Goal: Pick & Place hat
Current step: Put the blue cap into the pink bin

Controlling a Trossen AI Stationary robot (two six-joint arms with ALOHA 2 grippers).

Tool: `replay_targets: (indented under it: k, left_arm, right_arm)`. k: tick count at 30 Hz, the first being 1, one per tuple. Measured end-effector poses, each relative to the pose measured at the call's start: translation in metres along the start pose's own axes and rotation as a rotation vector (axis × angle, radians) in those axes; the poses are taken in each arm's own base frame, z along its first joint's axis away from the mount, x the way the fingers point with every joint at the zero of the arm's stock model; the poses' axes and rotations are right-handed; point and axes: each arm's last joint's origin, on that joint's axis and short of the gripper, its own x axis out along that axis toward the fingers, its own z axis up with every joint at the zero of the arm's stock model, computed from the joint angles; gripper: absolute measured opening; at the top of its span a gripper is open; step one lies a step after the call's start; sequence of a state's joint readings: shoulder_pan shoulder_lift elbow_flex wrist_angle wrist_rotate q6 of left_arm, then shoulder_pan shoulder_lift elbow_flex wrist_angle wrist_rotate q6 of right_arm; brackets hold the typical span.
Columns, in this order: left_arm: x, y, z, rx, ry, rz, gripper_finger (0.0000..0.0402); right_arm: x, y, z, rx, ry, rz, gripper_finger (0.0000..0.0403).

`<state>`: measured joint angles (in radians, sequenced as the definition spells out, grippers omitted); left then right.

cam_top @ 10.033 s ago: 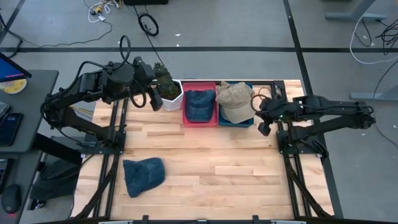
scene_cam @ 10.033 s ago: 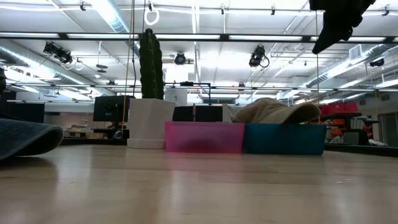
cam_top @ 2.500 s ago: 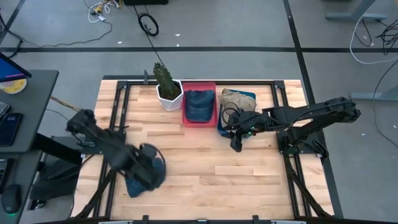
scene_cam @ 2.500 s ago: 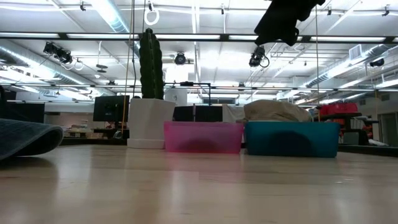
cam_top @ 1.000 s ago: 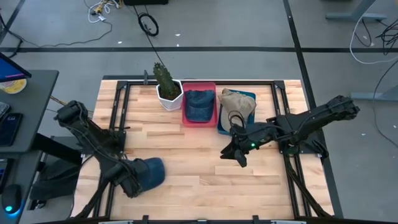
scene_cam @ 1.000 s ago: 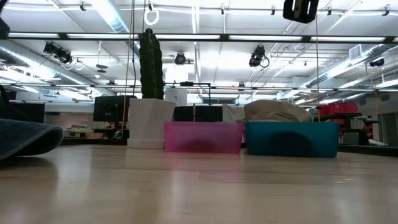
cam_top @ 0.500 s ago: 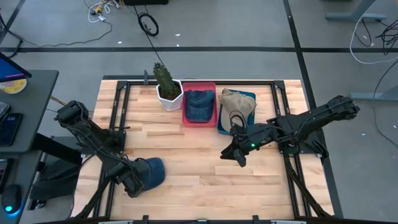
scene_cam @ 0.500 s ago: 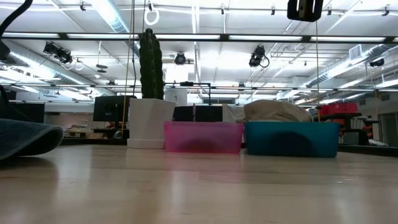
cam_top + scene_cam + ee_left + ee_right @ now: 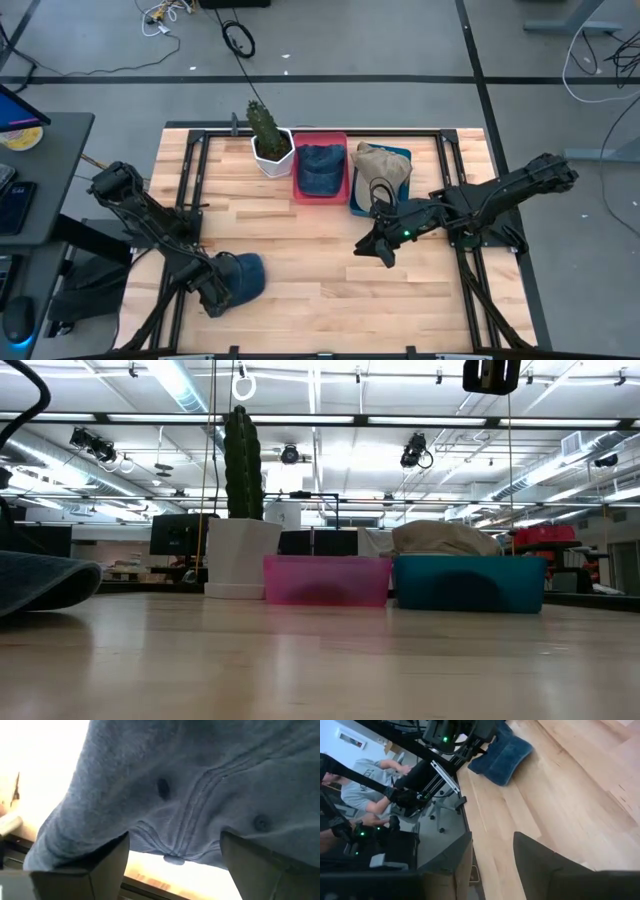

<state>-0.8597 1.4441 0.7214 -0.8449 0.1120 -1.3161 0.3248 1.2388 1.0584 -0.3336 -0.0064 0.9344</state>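
A blue hat (image 9: 243, 274) lies crown up near the table's near-left corner; the low view shows it at the left edge (image 9: 40, 580). My left gripper (image 9: 218, 295) is at the hat's left side, open. In the left wrist view the blue hat (image 9: 200, 790) fills the picture, with the left gripper (image 9: 175, 870) astride its edge. My right gripper (image 9: 383, 250) hovers open over mid-table, high in the low view (image 9: 490, 375). A second blue hat (image 9: 320, 165) lies in a pink bin (image 9: 322, 196). A tan hat (image 9: 385, 162) lies in a teal bin (image 9: 358, 206). My left gripper is open with one finger (image 9: 90, 872) and the other (image 9: 265, 870) on either side of the blue hat's edge (image 9: 172, 855), coming slanting from above and the table's left. Whether the fingers touch the cloth, I cannot tell. The hat lies on the table.
A cactus in a white pot (image 9: 268, 145) stands at the far edge beside the pink bin. Bare wood (image 9: 320, 270) stretches between the hat and my right gripper. Beyond the table's left edge, the right wrist view shows a seated person (image 9: 367, 782).
My left gripper has come down from near the cactus onto the blue hat's left side and covers more of it than a second ago. The hat has stayed where it was. My right arm has moved from the teal bin toward mid-table.
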Motion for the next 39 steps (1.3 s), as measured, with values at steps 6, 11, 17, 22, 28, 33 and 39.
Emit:
replay_targets:
  k: [6,11,17,22,28,33,39]
  left_arm:
    - [0.002,0.002,0.000,0.000,-0.006,0.008,0.0277]
    - [0.002,0.001,0.001,0.003,-0.028,0.007,0.0219]
    - [0.002,0.001,0.003,0.004,-0.082,0.015,0.0135]
    - [0.002,0.001,0.003,0.004,-0.091,0.018,0.0058]
    - [0.002,0.001,0.003,0.003,-0.093,0.014,0.0006]
    - [-0.005,-0.006,0.004,-0.005,-0.100,-0.014,0.0002]
    - [-0.031,-0.017,0.005,-0.004,-0.135,-0.009,0.0001]
  right_arm:
    - [0.000,0.000,0.001,0.000,-0.020,-0.015,0.0146]
    - [0.000,-0.001,0.001,-0.004,-0.021,-0.016,0.0146]
    - [0.000,-0.001,0.001,-0.009,-0.022,-0.017,0.0146]
    - [0.000,-0.001,0.001,-0.014,-0.022,-0.017,0.0146]
    - [0.000,-0.001,0.001,-0.049,-0.021,-0.018,0.0146]
    - [0.000,-0.001,0.001,-0.079,-0.017,-0.018,0.0146]
    - [0.000,-0.001,0.000,-0.101,-0.011,-0.017,0.0146]
